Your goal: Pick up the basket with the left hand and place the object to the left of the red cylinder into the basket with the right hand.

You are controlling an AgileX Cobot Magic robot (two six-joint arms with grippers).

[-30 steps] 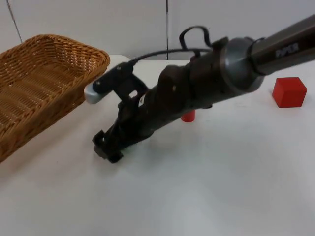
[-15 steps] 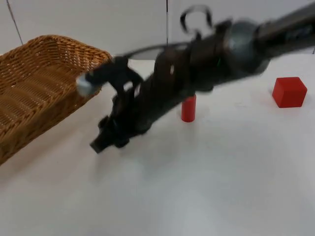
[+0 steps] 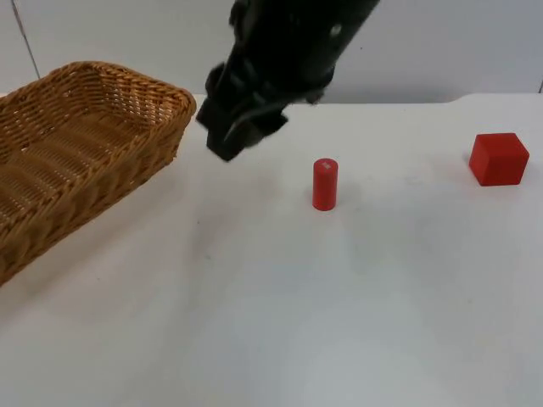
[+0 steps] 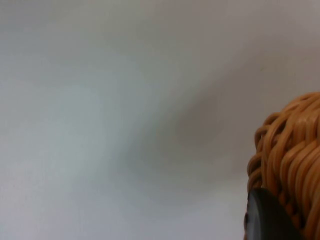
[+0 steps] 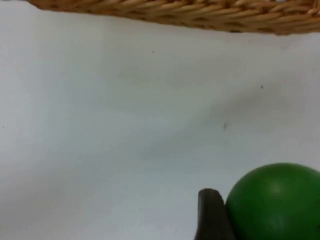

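Note:
A woven wicker basket stands out at the left, its near end out of frame. The left gripper's black fingertip presses against the basket's woven rim, so that gripper is shut on the basket. My right gripper hangs high over the table, just right of the basket's far corner. A green ball is held against its fingertip, with the basket's rim ahead of it. The red cylinder stands upright mid-table, right of the gripper.
A red cube sits at the far right of the white table. The grey partition wall closes the back.
The right arm has risen from low over the table and swung back toward the basket's corner. The red cylinder, partly hidden before, now stands in full view.

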